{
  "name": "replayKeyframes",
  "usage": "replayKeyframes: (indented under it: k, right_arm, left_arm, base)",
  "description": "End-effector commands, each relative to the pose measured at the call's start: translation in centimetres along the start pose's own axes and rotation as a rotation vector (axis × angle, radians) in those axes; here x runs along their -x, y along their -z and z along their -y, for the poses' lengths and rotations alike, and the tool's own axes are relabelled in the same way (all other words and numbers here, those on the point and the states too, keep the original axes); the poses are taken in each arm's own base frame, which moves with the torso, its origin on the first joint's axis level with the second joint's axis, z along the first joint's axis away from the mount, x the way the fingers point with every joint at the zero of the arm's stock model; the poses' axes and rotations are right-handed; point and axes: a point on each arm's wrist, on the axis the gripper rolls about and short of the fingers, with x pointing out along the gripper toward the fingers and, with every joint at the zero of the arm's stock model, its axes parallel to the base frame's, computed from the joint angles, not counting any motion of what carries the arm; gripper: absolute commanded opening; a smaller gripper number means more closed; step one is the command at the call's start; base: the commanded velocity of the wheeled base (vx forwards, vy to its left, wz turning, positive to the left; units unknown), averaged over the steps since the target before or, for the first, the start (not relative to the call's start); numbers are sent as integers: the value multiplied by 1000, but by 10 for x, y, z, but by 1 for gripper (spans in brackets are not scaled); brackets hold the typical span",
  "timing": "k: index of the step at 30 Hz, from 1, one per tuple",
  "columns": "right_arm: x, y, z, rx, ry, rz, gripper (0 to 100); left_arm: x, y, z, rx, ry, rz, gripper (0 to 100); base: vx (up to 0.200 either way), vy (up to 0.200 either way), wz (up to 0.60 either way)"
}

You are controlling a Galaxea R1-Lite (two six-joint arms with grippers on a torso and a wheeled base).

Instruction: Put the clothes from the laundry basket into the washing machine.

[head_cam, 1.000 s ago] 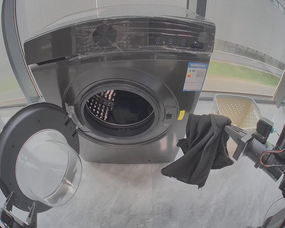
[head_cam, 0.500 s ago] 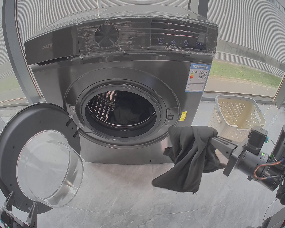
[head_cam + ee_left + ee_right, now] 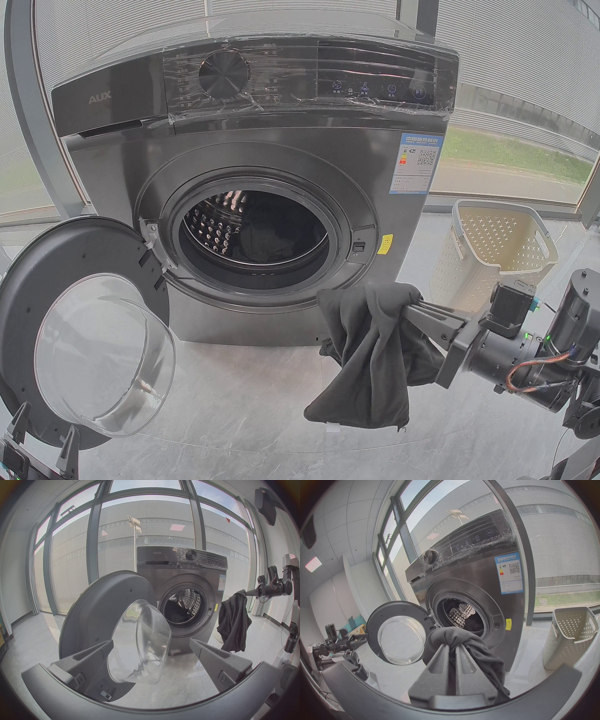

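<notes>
Right gripper [image 3: 420, 309] clamping dark grey cloth garment [image 3: 369, 356] | before grey metal washing machine [image 3: 250, 150] | left gripper [image 3: 150, 643] spread, empty

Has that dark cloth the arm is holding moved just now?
Yes. The dark cloth, in the right gripper, has shifted to the robot's left and lower, away from the laundry basket, to below the yellow sticker on the washing machine.

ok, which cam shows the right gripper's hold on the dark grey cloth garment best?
Right wrist view: the right gripper has both fingers shut on the dark grey cloth garment, seen close. Head view shows it from the side, cloth draped over the fingertips. Left wrist view shows it far off, hanging.
</notes>
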Motion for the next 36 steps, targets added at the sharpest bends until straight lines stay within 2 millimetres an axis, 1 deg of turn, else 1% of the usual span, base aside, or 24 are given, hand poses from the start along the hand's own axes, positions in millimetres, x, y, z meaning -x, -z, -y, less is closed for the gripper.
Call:
replayKeyframes:
  k: [1, 4, 9, 13, 14, 15, 17, 18, 19, 22, 25, 27, 29, 30, 31, 32, 36]
  right_arm:
    - [-23, 3, -4, 1, 3, 8, 0]
    - [-35, 3, -5, -1, 10, 24, 0]
    - [-53, 5, -2, -6, 102, 34, 0]
    - [-58, -3, -5, -28, 112, 69, 0]
    - [-63, -5, -6, -31, 116, 78, 0]
    - [-67, -7, -5, -32, 126, 84, 0]
    - [-74, -9, -5, -36, 135, 97, 0]
    - [-77, -10, -6, -37, 134, 105, 0]
    - [-82, -10, -7, -43, 130, 109, 0]
    - [-95, -14, -14, -75, 109, 134, 0]
    - [-102, -19, -21, -93, 79, 161, 0]
    - [-103, -19, -22, -98, 71, 169, 0]
    - [-103, -22, -22, -101, 68, 189, 0]
    - [-103, -22, -22, -101, 68, 189, 0]
    - [-103, -22, -21, -102, 70, 195, 0]
    - [-103, -23, -21, -104, 69, 198, 0]
    - [-103, -23, -20, -105, 71, 197, 0]
  left_arm:
    - [0, 5, 0, -7, -1, -1, 100]
    - [0, 5, 0, -22, 8, 0, 100]
    - [0, 5, 1, -28, 34, 2, 100]
    - [0, 5, 1, -27, 34, 4, 100]
    - [0, 3, 1, -21, 35, 16, 100]
    - [4, -12, 1, 0, 43, 88, 100]
    - [13, -51, 1, 31, 83, 191, 100]
    - [12, -63, 1, 34, 104, 186, 100]
    - [9, -71, 2, 31, 128, 162, 100]
    - [-9, -75, 5, 20, 237, 42, 100]
    - [-32, -77, 8, 5, 356, -83, 100]
    - [-47, -78, 10, 7, 409, -139, 100]
    - [-66, -80, 11, -9, 456, -184, 100]
    - [-68, -80, 11, -12, 464, -190, 100]
    - [-82, -82, 14, -23, 504, -201, 100]
    - [-88, -83, 15, -26, 528, -206, 100]
    - [-115, -82, 29, -18, 645, -260, 100]
  base:
    - [0, 0, 0]
    - [0, 0, 0]
    - [0, 0, 0]
    - [0, 0, 0]
    - [0, 0, 0]
    - [0, 0, 0]
    - [0, 0, 0]
    - [0, 0, 0]
    - [0, 0, 0]
    - [0, 0, 0]
    - [0, 0, 0]
    - [0, 0, 0]
    - [0, 0, 0]
    - [0, 0, 0]
    - [0, 0, 0]
    - [0, 0, 0]
    - [0, 0, 0]
